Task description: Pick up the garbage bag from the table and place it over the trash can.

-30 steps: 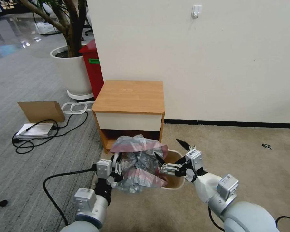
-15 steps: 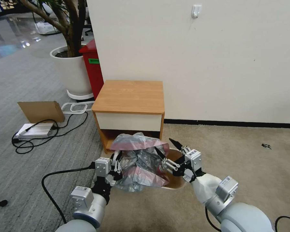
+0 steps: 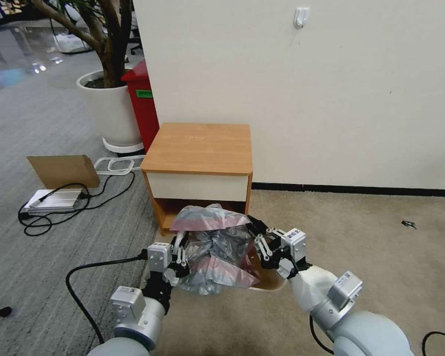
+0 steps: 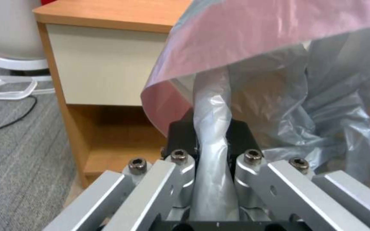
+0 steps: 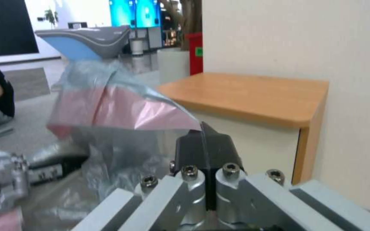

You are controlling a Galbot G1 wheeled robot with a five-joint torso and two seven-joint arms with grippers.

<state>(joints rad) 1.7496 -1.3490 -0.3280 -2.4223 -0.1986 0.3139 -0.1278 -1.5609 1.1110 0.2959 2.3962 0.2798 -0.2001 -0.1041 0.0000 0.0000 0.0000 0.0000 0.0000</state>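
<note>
1. Beige carpet by a white wall; one wooden counter [image 3: 199, 148] behind one trash can [image 3: 271, 279].
2. One garbage bag [image 3: 215, 249] hangs bunched over the trash can.
3. Left end effector [image 4: 210, 141] pinches a bag fold; right end effector [image 5: 206, 150] is clamped on the pink rim, likely to spread it.

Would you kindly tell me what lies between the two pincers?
In the head view, the crinkly translucent grey plastic garbage bag with its pink-red rim band spans between the left pincer and right pincer, both shut on it.
</note>
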